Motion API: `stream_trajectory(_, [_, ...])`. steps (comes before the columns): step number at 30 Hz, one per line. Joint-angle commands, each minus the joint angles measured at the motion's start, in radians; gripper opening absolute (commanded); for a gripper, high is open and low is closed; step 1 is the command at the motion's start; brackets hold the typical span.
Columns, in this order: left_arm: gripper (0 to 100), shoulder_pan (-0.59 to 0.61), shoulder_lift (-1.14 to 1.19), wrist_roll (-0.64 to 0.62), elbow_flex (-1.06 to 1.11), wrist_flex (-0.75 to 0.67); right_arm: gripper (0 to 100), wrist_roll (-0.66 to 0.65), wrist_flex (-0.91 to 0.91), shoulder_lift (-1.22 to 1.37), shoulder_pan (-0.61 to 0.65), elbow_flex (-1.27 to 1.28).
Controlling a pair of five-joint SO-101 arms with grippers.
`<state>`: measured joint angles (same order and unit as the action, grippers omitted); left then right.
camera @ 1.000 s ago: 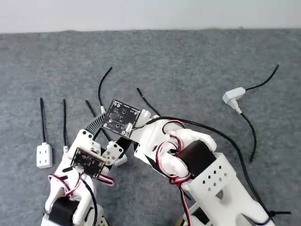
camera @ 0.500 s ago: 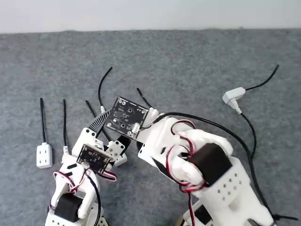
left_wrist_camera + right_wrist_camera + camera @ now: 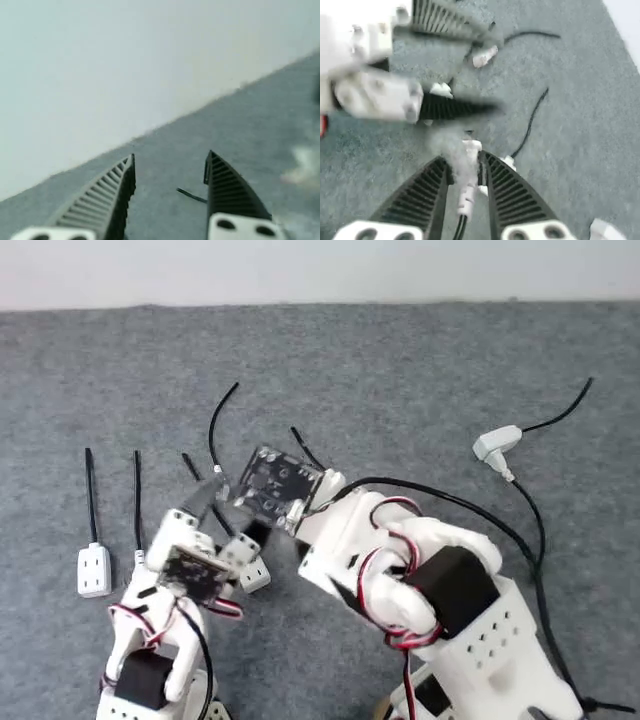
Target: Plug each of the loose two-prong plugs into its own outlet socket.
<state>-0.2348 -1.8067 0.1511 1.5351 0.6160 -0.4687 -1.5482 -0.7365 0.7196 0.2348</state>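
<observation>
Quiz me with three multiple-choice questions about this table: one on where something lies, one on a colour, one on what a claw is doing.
1. Where does the small white plastic outlet socket block lie?
A. On the mat beside the left arm
B. At the far right end of the mat
C. Stacked on a second socket

2. What colour is the fuzzy mat covering the table?
A. Red
B. Grey
C. Green

3. What is the right arm's black ribbed claw doing?
A. Gaping wide, empty
B. Shut on a small white plug
C. Shut on a pencil

Answers:
1 A: the high view shows the block flat on the mat by that arm, apart from both claws.
2 B: the mat is grey in every view.
3 B: the right wrist view shows the plug pinched between the fingers, its black cord trailing back.
</observation>
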Motion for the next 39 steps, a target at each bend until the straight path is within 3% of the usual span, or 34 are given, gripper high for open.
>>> stream_trajectory(1, [23,0.133,-0.015,-0.020,0.001,-0.118,0.9,-0.020,-0.048,0.013,-0.054,-0.009])
stream_trajectory(9, [23,0.158,-0.015,-0.040,0.001,-0.132,0.9,-0.226,-0.111,0.177,-0.168,-0.009])
stream_trajectory(18, [23,0.158,-0.015,0.009,-0.001,-0.133,0.9,-0.850,-0.249,0.294,-0.234,-0.006])
stream_trajectory(23, [23,0.158,-0.015,0.014,-0.001,-0.133,0.9,-0.879,-0.248,0.289,-0.231,0.104])
stream_trajectory(29, [23,0.150,-0.015,0.046,0.004,-0.135,0.9,-1.013,-0.232,0.291,-0.237,0.147])
stream_trajectory(39, [23,0.152,-0.015,0.078,0.053,-0.198,0.9,-1.016,-0.073,0.335,-0.240,0.147])
